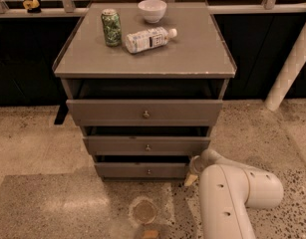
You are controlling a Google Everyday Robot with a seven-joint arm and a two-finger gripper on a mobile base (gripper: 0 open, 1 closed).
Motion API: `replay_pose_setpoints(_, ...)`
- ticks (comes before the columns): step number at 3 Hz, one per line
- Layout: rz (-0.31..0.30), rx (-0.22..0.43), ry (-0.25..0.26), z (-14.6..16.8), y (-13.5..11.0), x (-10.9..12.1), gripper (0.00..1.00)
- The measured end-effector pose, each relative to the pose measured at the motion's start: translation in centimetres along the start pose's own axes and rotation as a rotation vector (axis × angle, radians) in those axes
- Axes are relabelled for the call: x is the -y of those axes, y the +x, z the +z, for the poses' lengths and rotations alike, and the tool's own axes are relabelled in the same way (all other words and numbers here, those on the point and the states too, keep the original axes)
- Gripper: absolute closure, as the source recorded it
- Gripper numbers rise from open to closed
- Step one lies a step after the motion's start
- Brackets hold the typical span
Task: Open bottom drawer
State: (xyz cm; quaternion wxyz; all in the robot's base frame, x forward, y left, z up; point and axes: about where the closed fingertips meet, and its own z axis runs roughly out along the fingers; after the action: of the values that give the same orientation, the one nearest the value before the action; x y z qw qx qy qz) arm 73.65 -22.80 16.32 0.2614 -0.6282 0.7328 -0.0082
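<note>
Holds the gripper [193, 169] low at the right end of the bottom drawer [122, 170], just beside its front; apart or together, cannot tell.

A grey three-drawer cabinet [192, 59] stands on speckled terrazzo flooring [33, 133] in what appears to be an office or robot test space, with dark panelling [23, 59] at 12 o'clock and a white post [292, 63] at 2 o'clock. The gripper [192, 169] sits at 5 o'clock, just beside the bottom drawer [137, 170].
</note>
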Motion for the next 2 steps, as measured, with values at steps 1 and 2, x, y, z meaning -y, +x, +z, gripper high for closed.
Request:
replay_pose_setpoints(1,0.000,0.000,0.000,0.00,0.00,-0.01,0.00)
replay_pose_setpoints(2,0.000,0.000,0.000,0.01,0.00,-0.01,0.19)
